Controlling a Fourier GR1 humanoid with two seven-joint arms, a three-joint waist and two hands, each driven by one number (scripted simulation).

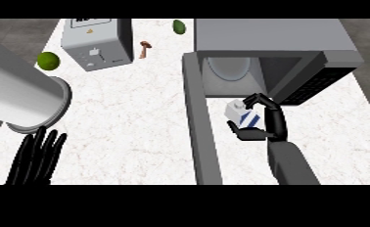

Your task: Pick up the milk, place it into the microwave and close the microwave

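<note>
We have our right hand [262,119] curled around the milk carton [241,114] just outside the open microwave [289,40] mouth, so we judge the placing step underway: next push toward twelve o'clock onto the turntable [230,68].

Both hands are black, with slim jointed fingers: the left hand [37,158] and the right hand [262,119]. The right forearm is dark grey and panelled.
</note>
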